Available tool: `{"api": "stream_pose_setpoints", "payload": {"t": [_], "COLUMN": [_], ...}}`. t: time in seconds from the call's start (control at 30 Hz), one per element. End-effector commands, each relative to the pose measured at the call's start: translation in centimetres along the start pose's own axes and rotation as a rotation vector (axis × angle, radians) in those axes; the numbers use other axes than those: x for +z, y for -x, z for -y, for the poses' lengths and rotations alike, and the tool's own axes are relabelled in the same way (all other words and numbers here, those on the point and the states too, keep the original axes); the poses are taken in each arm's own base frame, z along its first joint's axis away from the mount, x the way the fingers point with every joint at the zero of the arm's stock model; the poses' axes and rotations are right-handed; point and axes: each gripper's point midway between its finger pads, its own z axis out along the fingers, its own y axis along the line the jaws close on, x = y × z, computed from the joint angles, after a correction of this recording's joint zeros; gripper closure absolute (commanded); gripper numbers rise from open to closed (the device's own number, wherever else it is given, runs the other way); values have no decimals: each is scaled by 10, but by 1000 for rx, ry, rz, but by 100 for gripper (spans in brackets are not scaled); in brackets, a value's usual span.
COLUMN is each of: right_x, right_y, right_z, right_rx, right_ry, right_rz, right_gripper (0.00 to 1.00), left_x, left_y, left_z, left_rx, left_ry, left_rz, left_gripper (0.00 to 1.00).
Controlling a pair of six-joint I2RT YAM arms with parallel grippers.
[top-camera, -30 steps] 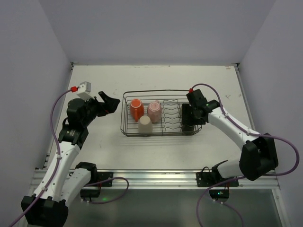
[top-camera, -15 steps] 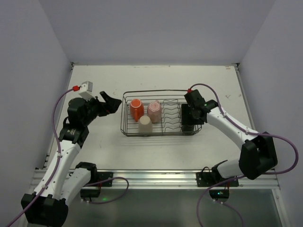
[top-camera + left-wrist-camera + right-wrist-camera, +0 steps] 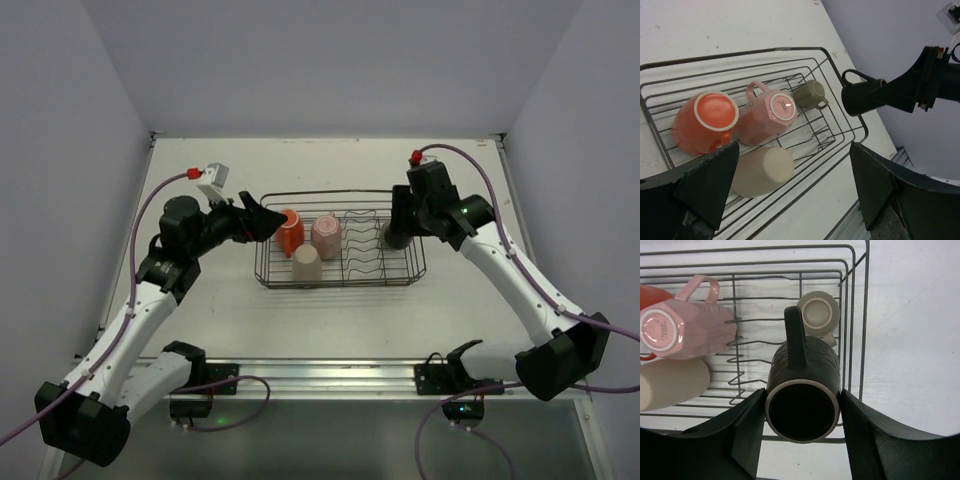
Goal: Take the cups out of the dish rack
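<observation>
The black wire dish rack (image 3: 340, 284) stands mid-table. In it lie the orange cup (image 3: 289, 231), the pink cup (image 3: 326, 235) and the cream-beige cup (image 3: 306, 265). The olive-grey cup (image 3: 810, 93) sits at the rack's right end, also seen in the right wrist view (image 3: 818, 312). My right gripper (image 3: 400, 225) is shut on the dark brown-black cup (image 3: 802, 390) and holds it above the rack's right end, base toward the wrist camera. My left gripper (image 3: 262, 222) is open and empty, over the rack's left end beside the orange cup.
The rack's wavy plate dividers (image 3: 362, 245) lie between the pink cup and the held dark cup. White table (image 3: 200, 300) lies left of the rack and more of it (image 3: 470, 290) to the right. A metal rail (image 3: 330, 375) runs along the near edge. Walls enclose three sides.
My right gripper has lifted the dark cup up out of the rack's right end. My left gripper has moved right, from beside the rack to over its left end.
</observation>
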Motion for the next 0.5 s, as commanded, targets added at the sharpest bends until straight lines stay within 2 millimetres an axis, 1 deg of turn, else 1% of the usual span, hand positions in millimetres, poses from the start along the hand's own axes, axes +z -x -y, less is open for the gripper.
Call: {"api": "stream_pose_setpoints", "payload": {"t": [0.0,0.03,0.07,0.1,0.13,0.17,0.2,0.23,0.27,0.3,0.33,0.37,0.43,0.47], "right_x": [-29,-34,-44,-49,-56,-60,-70,-75,-79,-87,-91,-95,-109,-113], "right_y": [25,29,36,38,41,45,48,47,50,50,50,50,51,51], "right_z": [-8,-12,-15,-18,-22,-26,-29,-34,-38,-41,-49,-54,-62,-68], "right_rx": [-9,-5,2,8,13,19,23,24,26,28,27,24,16,12], "right_ry": [57,77,107,127,158,184,217,254,285,316,369,404,479,525], "right_rz": [72,84,115,126,137,158,185,186,202,220,230,238,272,280], "right_gripper": [100,100,100,100,100,100,100,100,100,100,100,100,100,100], "left_x": [1,3,3,4,4,3,0,-2,-5,-7,-12,-14,-17,-23], "left_y": [9,11,12,5,2,7,-3,-4,4,-2,-2,-2,-3,-3], "left_z": [35,42,49,57,62,72,80,85,95,97,103,105,109,114], "left_rx": [5,3,6,-3,-31,-18,-71,-89,-66,-86,-100,-107,-179,-164], "left_ry": [-157,-197,-238,-298,-333,-392,-457,-493,-557,-585,-627,-646,-671,-719], "left_rz": [-17,-13,-20,-70,-92,-83,-138,-146,-113,-134,-133,-132,-147,-132], "left_gripper": [4,4,4,4,4,4,4,5,5,6,6,6,6,6]}}
